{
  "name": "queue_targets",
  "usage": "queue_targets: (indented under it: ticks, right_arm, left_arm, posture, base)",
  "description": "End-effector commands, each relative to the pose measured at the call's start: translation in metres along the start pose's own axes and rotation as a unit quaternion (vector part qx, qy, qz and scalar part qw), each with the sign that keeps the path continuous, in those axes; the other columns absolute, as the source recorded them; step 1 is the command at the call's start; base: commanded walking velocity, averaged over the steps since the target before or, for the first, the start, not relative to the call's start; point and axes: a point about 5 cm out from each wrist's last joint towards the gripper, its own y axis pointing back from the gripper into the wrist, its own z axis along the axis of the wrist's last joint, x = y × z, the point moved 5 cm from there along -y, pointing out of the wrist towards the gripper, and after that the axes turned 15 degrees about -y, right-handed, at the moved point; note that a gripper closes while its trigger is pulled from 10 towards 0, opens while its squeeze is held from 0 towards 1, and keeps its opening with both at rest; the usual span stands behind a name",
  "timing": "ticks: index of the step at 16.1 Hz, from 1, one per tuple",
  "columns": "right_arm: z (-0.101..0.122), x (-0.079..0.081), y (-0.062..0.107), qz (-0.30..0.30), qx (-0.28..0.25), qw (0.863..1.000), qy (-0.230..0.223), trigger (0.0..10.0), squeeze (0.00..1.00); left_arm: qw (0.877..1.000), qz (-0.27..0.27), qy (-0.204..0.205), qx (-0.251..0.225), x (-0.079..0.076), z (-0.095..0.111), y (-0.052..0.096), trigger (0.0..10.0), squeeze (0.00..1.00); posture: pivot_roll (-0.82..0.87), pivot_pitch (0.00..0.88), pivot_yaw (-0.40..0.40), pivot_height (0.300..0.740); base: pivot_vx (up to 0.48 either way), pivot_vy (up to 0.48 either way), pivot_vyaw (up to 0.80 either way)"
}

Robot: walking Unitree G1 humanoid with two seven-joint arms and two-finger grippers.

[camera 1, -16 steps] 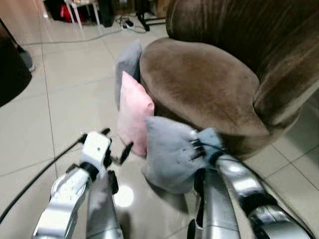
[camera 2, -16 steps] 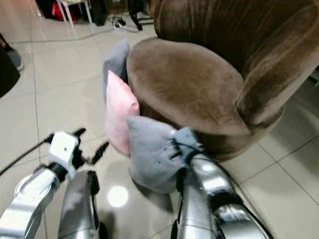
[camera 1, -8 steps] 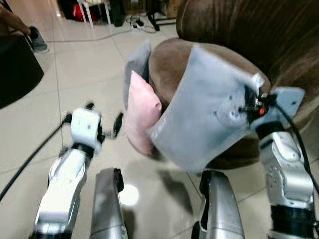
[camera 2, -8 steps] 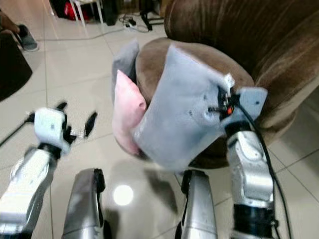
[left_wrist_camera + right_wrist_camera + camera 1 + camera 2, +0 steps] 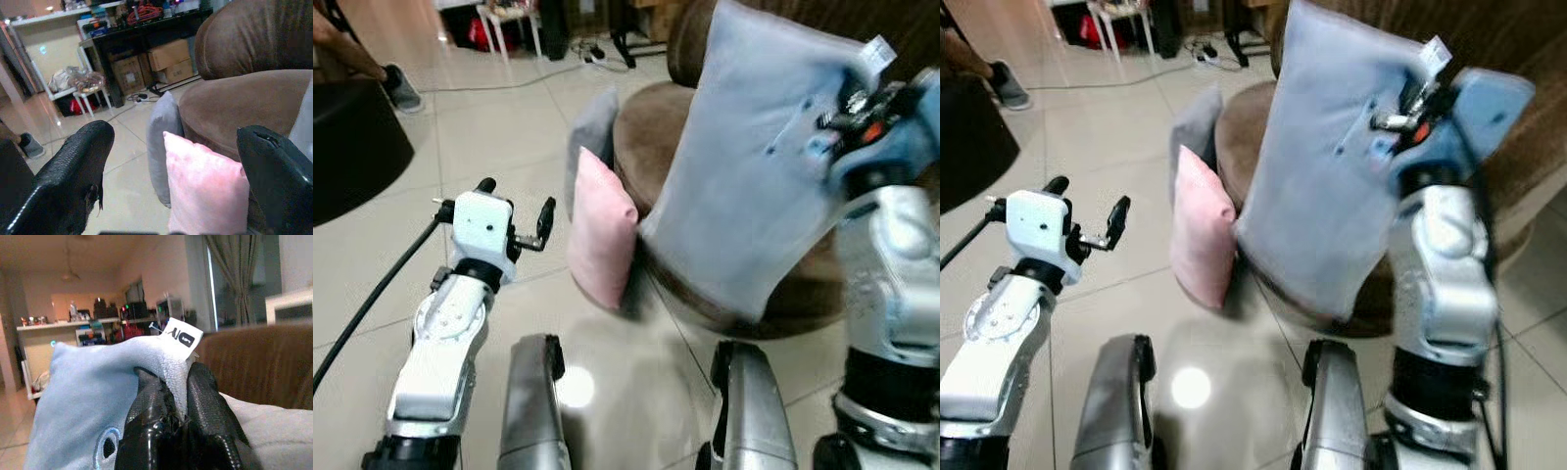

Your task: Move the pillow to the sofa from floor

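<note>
A light blue-grey pillow [image 5: 754, 166] hangs in the air, upright, in front of and above the brown sofa's seat [image 5: 646, 127]. My right gripper [image 5: 850, 106] is shut on the pillow's top corner by its white tag [image 5: 183, 335]; the fingers [image 5: 208, 391] pinch the fabric. On the floor a pink pillow [image 5: 602, 235] leans against the sofa's front, with a grey pillow [image 5: 592, 132] behind it. My left gripper [image 5: 517, 195] is open and holds nothing, in the air a little left of the pink pillow [image 5: 205, 186].
A black round piece of furniture [image 5: 352, 137] stands at the left, with a person's shoe [image 5: 403, 90] beside it. Cables [image 5: 582, 54] and a white stool [image 5: 509, 20] are at the back. A black cable [image 5: 372, 304] trails from my left arm over tiled floor.
My right gripper has lifted the blue-grey pillow from the floor up to sofa-back height. The left arm has stayed open, rising slightly. The camera has shifted too.
</note>
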Motion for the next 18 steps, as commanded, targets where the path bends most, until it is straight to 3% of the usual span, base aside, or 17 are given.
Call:
queue_targets:
  ticks: [1,4,6,7,8,10,12,18]
  right_arm:
    - [0.013,0.0,0.001,0.0,-0.02,1.0,0.011,10.0,0.0]
    - [0.027,-0.008,-0.006,-0.006,-0.028,0.999,0.018,10.0,0.0]
    - [0.017,-0.01,-0.004,-0.007,-0.006,0.999,0.033,10.0,0.0]
    - [0.0,-0.009,0.002,-0.005,0.021,0.999,0.035,10.0,0.0]
    - [-0.032,-0.006,0.016,-0.003,0.07,0.997,0.037,10.0,0.0]
    - [-0.073,-0.007,0.04,-0.019,0.135,0.99,0.022,10.0,0.0]
    - [-0.115,-0.016,0.067,-0.037,0.222,0.973,0.045,10.0,0.0]
    - [-0.119,-0.019,0.077,-0.052,0.226,0.972,0.027,10.0,0.0]
  left_arm:
    - [1.0,-0.002,-0.009,-0.012,0.004,0.008,0.0,10.0,0.0]
    - [1.0,0.013,-0.017,-0.015,0.02,0.011,-0.001,10.0,0.0]
    - [1.0,0.013,-0.019,-0.012,0.023,0.009,-0.001,10.0,0.0]
    - [1.0,0.012,-0.023,-0.008,0.022,0.007,0.0,10.0,0.0]
    - [1.0,0.014,-0.024,-0.002,0.021,0.004,0.003,10.0,0.0]
    - [1.0,0.009,-0.023,0.009,0.016,-0.002,0.008,10.0,0.0]
    - [0.999,-0.002,-0.025,0.031,0.011,-0.015,0.012,10.0,0.0]
    - [0.999,-0.003,-0.015,0.047,0.003,-0.023,0.012,10.0,0.0]
  posture:
    - [-0.05,0.0,0.026,0.525]
    - [-0.07,0.0,0.024,0.545]
    - [-0.07,0.0,0.019,0.56]
    - [-0.07,0.0,0.019,0.565]
    - [-0.07,0.0,0.012,0.575]
    - [-0.06,0.0,0.012,0.595]
    - [-0.07,0.0,0.019,0.62]
    - [-0.08,0.0,0.034,0.675]
  base:
    - [0.0,0.0,0.0]
    - [0.0,0.0,0.0]
    - [0.0,0.0,0.0]
    - [0.0,0.0,0.0]
    - [0.0,0.0,0.0]
    - [0.0,0.0,0.0]
    - [0.0,0.0,0.0]
    - [0.0,0.0,0.0]
